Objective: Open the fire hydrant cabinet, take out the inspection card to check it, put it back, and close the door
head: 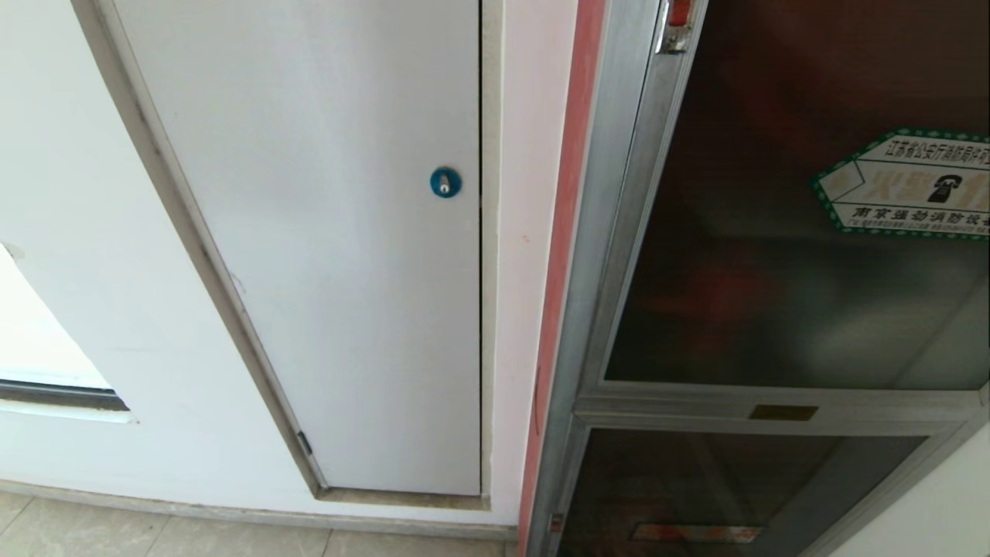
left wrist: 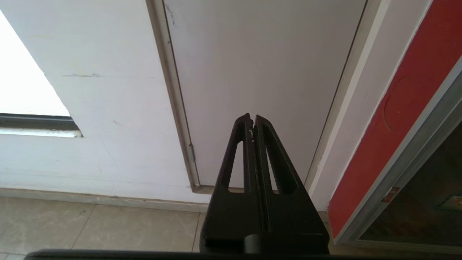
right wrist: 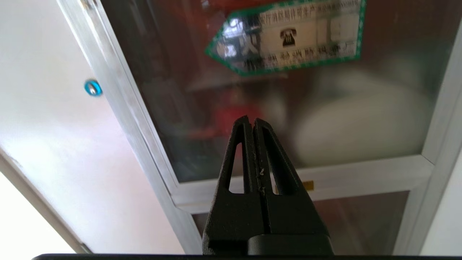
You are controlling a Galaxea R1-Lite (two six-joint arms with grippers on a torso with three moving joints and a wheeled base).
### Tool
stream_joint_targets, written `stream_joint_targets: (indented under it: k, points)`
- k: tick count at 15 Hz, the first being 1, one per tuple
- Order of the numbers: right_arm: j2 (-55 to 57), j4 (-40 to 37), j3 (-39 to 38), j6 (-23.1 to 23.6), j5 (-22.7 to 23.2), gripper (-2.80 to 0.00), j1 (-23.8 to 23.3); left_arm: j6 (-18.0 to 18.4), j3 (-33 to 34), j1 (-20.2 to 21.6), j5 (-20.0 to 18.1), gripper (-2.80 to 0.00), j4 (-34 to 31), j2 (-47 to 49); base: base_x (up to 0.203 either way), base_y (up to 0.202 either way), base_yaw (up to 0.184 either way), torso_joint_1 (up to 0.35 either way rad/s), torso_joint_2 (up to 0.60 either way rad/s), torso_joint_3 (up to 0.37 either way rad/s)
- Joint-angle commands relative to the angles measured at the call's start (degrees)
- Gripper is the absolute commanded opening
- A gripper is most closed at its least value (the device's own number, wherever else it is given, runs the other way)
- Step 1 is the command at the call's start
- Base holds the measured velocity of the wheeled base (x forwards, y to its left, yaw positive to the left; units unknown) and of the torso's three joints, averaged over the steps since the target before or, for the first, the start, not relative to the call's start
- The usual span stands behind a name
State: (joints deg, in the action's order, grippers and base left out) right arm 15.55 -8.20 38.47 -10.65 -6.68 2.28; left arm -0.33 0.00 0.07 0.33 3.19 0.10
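Head view: neither arm in frame; tall silver aluminium-framed fire hydrant cabinet [head: 611, 232] fills the right side, its dark glass door [head: 773, 255] shut flush in the frame, long axis running up-down, red latch [head: 679, 11] at the top of the frame edge. The green-bordered hexagonal white sticker with telephone symbol [head: 913, 186] sits high on the glass. Left of the cabinet: plain white panel [head: 332, 255] with a blue round lock [head: 445, 182]. The inspection card shows in no view. Right wrist view alone shows the right gripper [right wrist: 252, 121], black fingers pressed together, holding nothing, pointed at the door glass below the sticker, apart from it; a blurred red shape and a pale mass show behind the glass. Left wrist view alone shows the left gripper [left wrist: 252, 117], fingers likewise closed and empty, aimed at the lower white panel above the beige tiled floor [left wrist: 101, 227].
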Motion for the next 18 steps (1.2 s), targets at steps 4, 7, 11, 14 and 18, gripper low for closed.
stream_joint_targets:
  k: [4, 7, 11, 14, 18]
  points:
    - [-8.5, -0.1, -7.8, 1.5, 1.4, -2.8, -1.1, 0.0, 1.1, 0.0, 0.0, -2.8, 0.1, 0.0, 0.0, 0.0, 0.0, 0.0, 0.0, 0.0]
    - [-12.8, -0.1, -12.8, 4.8, 2.7, -2.8, -1.3, 0.0, 1.1, 0.0, 0.0, -2.8, 0.1, 0.1, 0.0, 0.0, 0.0, 0.0, 0.0, 0.0]
    - [-15.4, 0.7, -19.3, 6.7, 3.1, -2.8, -1.3, 0.0, 1.1, 0.0, 0.0, -2.8, 0.1, 0.1, 0.0, 0.0, 0.0, 0.0, 0.0, 0.0]
    - [-15.4, 5.5, -24.8, 8.9, 3.1, -2.8, -1.3, 0.0, 1.1, 0.0, 0.0, -2.8, 0.1, 0.1, 0.0, 0.0, 0.0, 0.0, 0.0, 0.0]
    - [-15.5, 13.6, -34.1, 13.9, 3.1, -2.8, -1.3, 0.0, 1.1, 0.0, 0.0, -2.8, 0.1, 0.1, 0.0, 0.0, 0.0, 0.0, 0.0, 0.0]
